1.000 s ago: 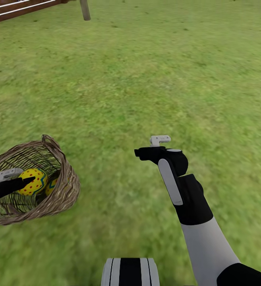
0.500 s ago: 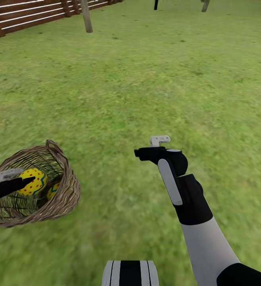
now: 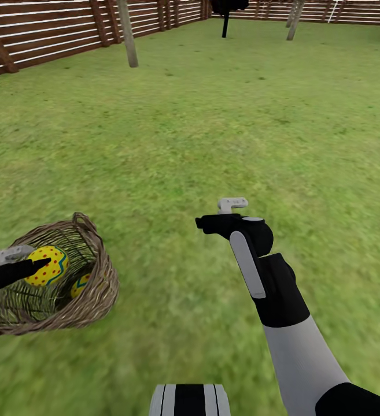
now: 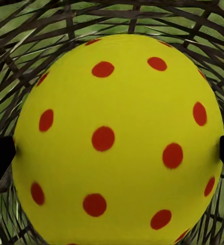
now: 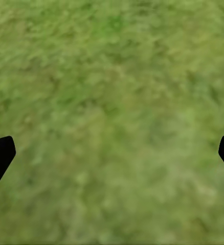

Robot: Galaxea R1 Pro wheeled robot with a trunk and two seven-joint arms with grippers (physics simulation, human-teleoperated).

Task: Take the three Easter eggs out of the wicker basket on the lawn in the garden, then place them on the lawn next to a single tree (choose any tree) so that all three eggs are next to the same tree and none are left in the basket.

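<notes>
Grass all round, slatted fence (image 3: 45, 34) far off. Left jaws (image 3: 25, 263) clamped on a dotted Easter egg (image 4: 117, 138), fingertips at either flank, inside the wicker basket (image 3: 94, 289). A second egg (image 3: 81, 283) lies just below and beside them. Risk: the round shell slipping from the narrow tips on lifting, or the arm snagging the rim and tipping the basket. Third egg hidden by weave. Right jaws (image 5: 112, 153) apart, empty, over lawn (image 3: 242, 115). Trunks (image 3: 127, 34) cut off at the top.
</notes>
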